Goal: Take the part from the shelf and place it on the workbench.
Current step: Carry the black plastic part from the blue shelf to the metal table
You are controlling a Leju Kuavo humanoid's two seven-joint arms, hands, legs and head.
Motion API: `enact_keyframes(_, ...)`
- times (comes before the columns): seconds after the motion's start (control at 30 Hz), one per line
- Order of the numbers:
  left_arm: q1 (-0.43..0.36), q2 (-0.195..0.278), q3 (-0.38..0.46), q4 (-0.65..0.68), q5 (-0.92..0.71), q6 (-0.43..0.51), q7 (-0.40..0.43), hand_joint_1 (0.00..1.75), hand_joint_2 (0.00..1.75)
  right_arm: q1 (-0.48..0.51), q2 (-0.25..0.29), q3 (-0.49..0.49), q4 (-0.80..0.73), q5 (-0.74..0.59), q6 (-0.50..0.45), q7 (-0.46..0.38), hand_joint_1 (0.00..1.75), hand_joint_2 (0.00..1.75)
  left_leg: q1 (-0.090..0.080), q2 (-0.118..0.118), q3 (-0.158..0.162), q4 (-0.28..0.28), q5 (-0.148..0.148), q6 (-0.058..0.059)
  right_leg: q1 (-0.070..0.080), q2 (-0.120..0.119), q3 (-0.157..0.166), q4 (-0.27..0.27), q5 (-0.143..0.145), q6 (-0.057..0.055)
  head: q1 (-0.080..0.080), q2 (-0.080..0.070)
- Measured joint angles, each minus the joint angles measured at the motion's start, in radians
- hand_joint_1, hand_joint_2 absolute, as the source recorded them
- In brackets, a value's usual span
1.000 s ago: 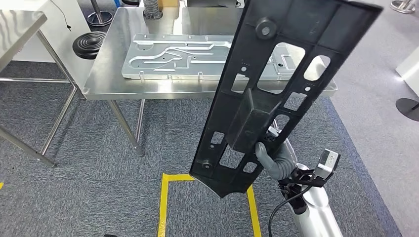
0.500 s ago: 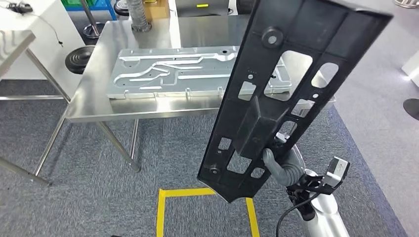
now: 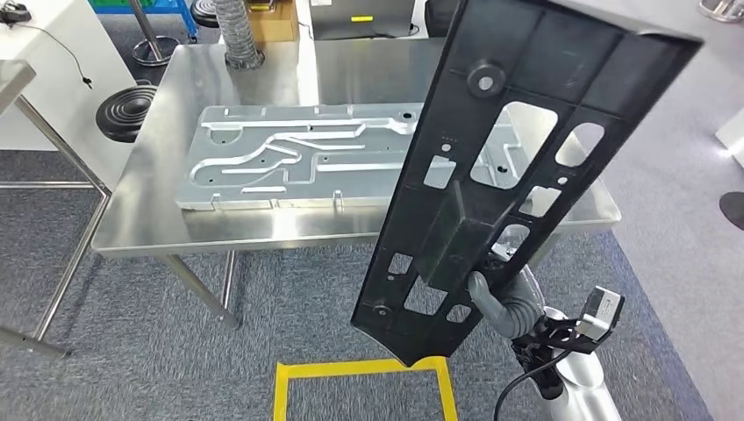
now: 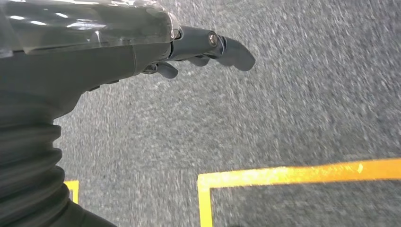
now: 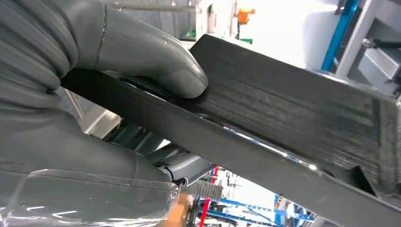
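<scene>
you can see the right hand [image 3: 497, 298] clamped on the black part [image 3: 509, 167], which is off the shelf and raised in front of the workbench [image 3: 140, 219], so only placing remains, while the left hand [image 4: 198, 49] hangs empty, fingers apart.

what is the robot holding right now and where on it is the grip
The right hand grips the long black part near its lower end, thumb pressed on the raised block in its middle rib. The left hand holds nothing, above the carpet.
</scene>
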Motion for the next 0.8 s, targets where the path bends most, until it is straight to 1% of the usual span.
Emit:
enact_keyframes(0.03,0.002,-0.001,0.0,0.0,0.0,0.0,0.0,0.0,1.75,0.0,-0.004,0.0,0.001,0.0,0.0,0.0,1.71,1.75,0.003,-0.002,0.022,-0.002,-0.017,-0.002,-0.004,-0.001,-0.026,-0.012,-0.045,0.006,0.0,0.0)
enact_keyframes(0.07,0.004,-0.001,0.0,0.0,0.0,0.0,0.0,0.0,1.75,0.0,-0.009,0.0,0.002,0.0,0.0,0.0,1.71,1.75,0.006,-0.005,0.045,-0.003,-0.035,-0.006,-0.008,-0.003,-0.041,-0.044,-0.068,0.012,0.0,0.0)
enact_keyframes(0.1,0.005,-0.002,0.0,0.0,0.0,0.0,0.0,0.0,1.75,0.0,-0.014,-0.001,0.003,0.0,0.0,0.0,1.71,1.75,0.009,-0.007,0.068,-0.003,-0.055,-0.01,-0.012,-0.007,-0.048,-0.094,-0.053,0.018,0.0,0.0)
enact_keyframes(0.13,0.007,-0.003,0.0,0.0,0.0,0.0,0.0,0.0,1.75,0.0,-0.019,-0.002,0.005,-0.001,0.0,0.0,1.71,1.75,0.011,-0.008,0.088,-0.003,-0.075,-0.015,-0.016,-0.013,-0.051,-0.155,0.015,0.022,0.0,0.0)
enact_keyframes(0.17,0.008,-0.003,0.0,0.0,-0.001,0.0,0.0,0.0,1.75,0.0,-0.024,-0.003,0.008,-0.001,-0.001,0.0,1.71,1.75,0.011,-0.008,0.109,-0.002,-0.097,-0.02,-0.016,-0.021,-0.049,-0.211,0.109,0.022,0.0,0.0)
enact_keyframes(0.2,0.009,-0.003,0.0,0.0,-0.001,0.0,0.0,0.0,1.75,0.0,-0.03,-0.003,0.01,-0.001,-0.003,0.001,1.71,1.75,0.01,-0.008,0.126,-0.004,-0.117,-0.026,-0.014,-0.027,-0.045,-0.246,0.188,0.016,0.0,0.0)
enact_keyframes(0.23,0.008,-0.003,0.0,0.0,-0.002,0.0,0.0,0.0,1.75,0.0,-0.036,-0.005,0.01,-0.001,-0.004,0.002,1.71,1.75,0.009,-0.007,0.147,-0.007,-0.132,-0.034,-0.011,-0.03,-0.04,-0.262,0.24,0.006,0.0,0.0)
enact_keyframes(0.27,0.005,-0.003,0.0,0.0,-0.002,-0.001,0.0,0.0,1.75,-0.004,-0.042,-0.008,0.008,-0.001,-0.006,0.002,1.71,1.75,0.009,-0.006,0.161,-0.003,-0.136,-0.041,-0.007,-0.03,-0.033,-0.262,0.247,-0.006,0.0,0.0)
enact_keyframes(0.3,-0.002,-0.003,0.0,0.0,-0.003,-0.001,0.0,0.0,1.75,-0.011,-0.049,-0.011,0.005,-0.001,-0.008,0.003,1.71,1.75,0.009,-0.005,0.157,0.02,-0.124,-0.049,-0.006,-0.025,-0.022,-0.258,0.23,-0.018,-0.001,0.0)
enact_keyframes(0.33,-0.008,-0.003,-0.001,0.0,-0.005,-0.001,0.0,0.0,1.75,-0.017,-0.056,-0.015,0.0,-0.001,-0.009,0.003,1.71,1.75,0.011,-0.003,0.136,0.07,-0.097,-0.054,-0.006,-0.022,-0.009,-0.26,0.218,-0.027,-0.001,0.0)
enact_keyframes(0.37,-0.014,-0.004,-0.001,0.0,-0.005,-0.001,0.0,0.0,1.75,-0.022,-0.063,-0.018,-0.003,-0.001,-0.01,0.004,1.71,1.75,0.012,-0.001,0.092,0.143,-0.066,-0.057,-0.007,-0.02,0.007,-0.264,0.205,-0.036,-0.001,0.0)
enact_keyframes(0.4,-0.017,-0.004,-0.002,0.0,-0.006,-0.002,0.0,0.0,1.75,-0.024,-0.069,-0.021,-0.005,-0.001,-0.012,0.004,1.71,1.75,0.014,0.001,0.037,0.223,-0.049,-0.06,-0.007,-0.019,0.026,-0.269,0.191,-0.043,-0.001,0.0)
enact_keyframes(0.43,-0.016,-0.005,-0.002,0.0,-0.007,-0.002,0.0,0.0,1.75,-0.023,-0.073,-0.023,-0.006,0.0,-0.013,0.005,1.71,1.75,0.014,0.003,-0.017,0.29,-0.056,-0.062,-0.006,-0.018,0.046,-0.274,0.175,-0.048,-0.001,0.0)
enact_keyframes(0.47,-0.013,-0.005,-0.002,0.0,-0.007,-0.003,0.001,0.0,1.75,-0.023,-0.075,-0.024,-0.006,0.0,-0.014,0.005,1.71,1.75,0.014,0.004,-0.066,0.333,-0.093,-0.064,-0.005,-0.015,0.069,-0.278,0.157,-0.051,-0.001,0.0)
enact_keyframes(0.5,-0.009,-0.006,-0.002,0.0,-0.007,-0.003,0.001,0.0,1.75,-0.022,-0.077,-0.024,-0.006,0.0,-0.014,0.006,1.71,1.75,0.014,0.004,-0.109,0.353,-0.146,-0.065,-0.005,-0.011,0.093,-0.28,0.139,-0.052,-0.001,0.0)
enact_keyframes(0.53,-0.006,-0.006,-0.002,0.0,-0.007,-0.003,0.002,0.0,1.75,-0.021,-0.079,-0.024,-0.006,0.0,-0.015,0.006,1.71,1.75,0.014,0.004,-0.142,0.352,-0.199,-0.064,-0.005,-0.007,0.117,-0.282,0.121,-0.052,-0.001,0.0)
enact_keyframes(0.57,-0.004,-0.005,-0.002,0.0,-0.007,-0.003,0.002,0.0,1.75,-0.021,-0.08,-0.024,-0.006,0.0,-0.016,0.006,1.71,1.75,0.014,0.004,-0.168,0.332,-0.236,-0.062,-0.005,-0.004,0.143,-0.283,0.101,-0.052,-0.001,0.0)
enact_keyframes(0.6,-0.002,-0.005,-0.002,0.0,-0.007,-0.003,0.002,0.0,1.75,-0.021,-0.081,-0.024,-0.006,0.002,-0.017,0.007,1.71,1.75,0.013,0.004,-0.189,0.297,-0.241,-0.059,-0.005,-0.002,0.17,-0.284,0.08,-0.05,-0.001,0.0)
enact_keyframes(0.63,-0.001,-0.005,-0.002,0.0,-0.007,-0.003,0.002,0.0,1.75,-0.021,-0.083,-0.024,-0.006,0.005,-0.02,0.009,1.71,1.75,0.012,0.005,-0.202,0.248,-0.201,-0.054,-0.004,-0.001,0.196,-0.284,0.058,-0.048,0.0,0.0)
enact_keyframes(0.67,0.003,-0.005,-0.002,0.0,-0.007,-0.003,0.002,0.0,1.75,-0.022,-0.085,-0.024,-0.006,0.01,-0.023,0.012,1.71,1.75,0.009,0.006,-0.214,0.185,-0.108,-0.046,-0.004,-0.001,0.222,-0.284,0.036,-0.046,0.0,0.0)
enact_keyframes(0.7,0.007,-0.005,-0.002,0.0,-0.008,-0.004,0.002,0.0,1.75,-0.024,-0.088,-0.024,-0.004,0.016,-0.025,0.017,1.71,1.75,0.006,0.007,-0.22,0.133,-0.007,-0.04,-0.002,0.002,0.243,-0.284,0.015,-0.041,-0.001,0.0)
enact_keyframes(0.73,0.01,-0.005,-0.002,0.0,-0.009,-0.005,0.002,0.0,1.75,-0.029,-0.094,-0.024,-0.002,0.022,-0.028,0.024,1.71,1.75,0.002,0.008,-0.22,0.099,0.071,-0.034,0.0,0.003,0.262,-0.287,-0.006,-0.035,-0.001,0.0)
enact_keyframes(0.77,0.012,-0.006,-0.002,0.0,-0.01,-0.005,0.003,0.0,1.75,-0.039,-0.104,-0.024,0.001,0.028,-0.03,0.032,1.71,1.75,-0.001,0.007,-0.216,0.081,0.118,-0.028,0.001,0.005,0.28,-0.288,-0.018,-0.028,-0.001,0.0)
enact_keyframes(0.8,0.009,-0.006,-0.003,0.0,-0.012,-0.006,0.004,0.0,1.75,-0.057,-0.118,-0.024,0.004,0.032,-0.033,0.043,1.71,1.75,-0.002,0.006,-0.207,0.08,0.117,-0.024,0.001,0.007,0.287,-0.281,-0.018,-0.02,-0.001,0.0)
